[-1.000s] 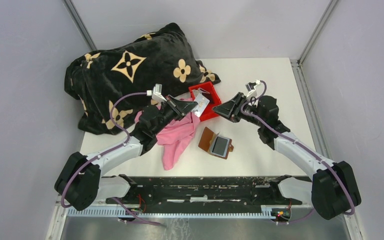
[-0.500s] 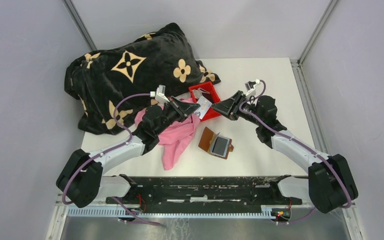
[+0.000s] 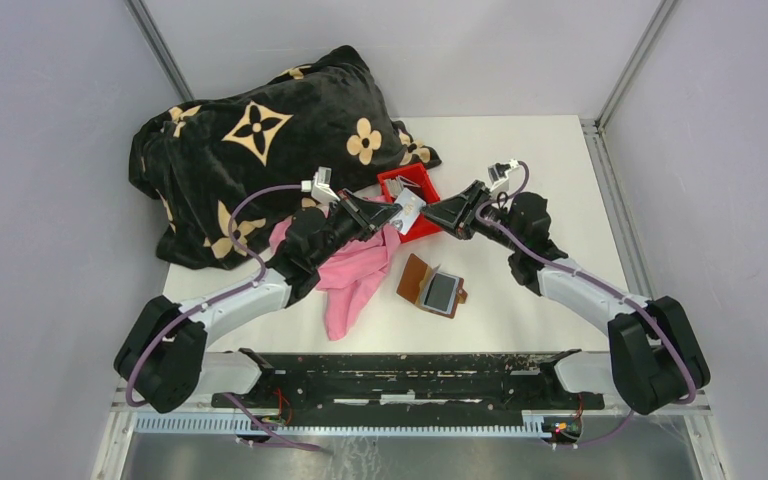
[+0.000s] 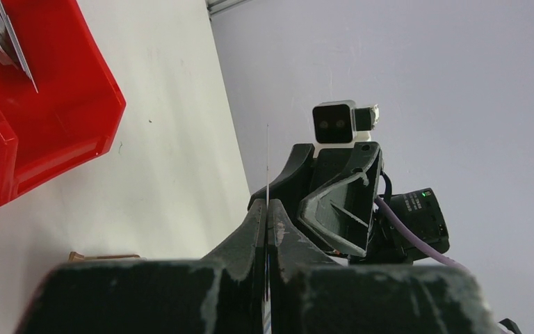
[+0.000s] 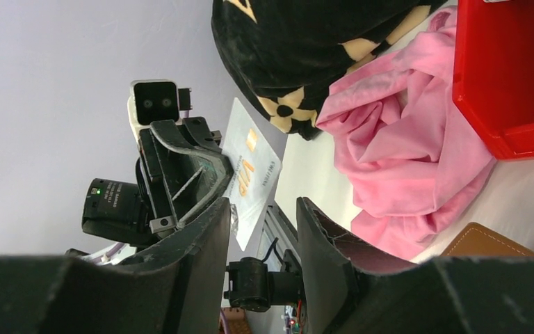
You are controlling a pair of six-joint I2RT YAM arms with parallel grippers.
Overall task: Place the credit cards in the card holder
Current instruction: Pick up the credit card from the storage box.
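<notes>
Left tool [image 3: 392, 211] clenched on one card [image 5: 250, 170]; right tool [image 3: 428, 213] released, tips just beside it. One open wallet [image 3: 416, 277] nearward of tools; white tabletop [image 3: 540, 180], grey walls [image 3: 50, 150].

A red bin [image 3: 405, 173] sits on the white table [image 3: 520, 150], pink cloth [image 3: 355, 280] at its seven o'clock, flowered black blanket [image 3: 260, 130] at ten.
</notes>
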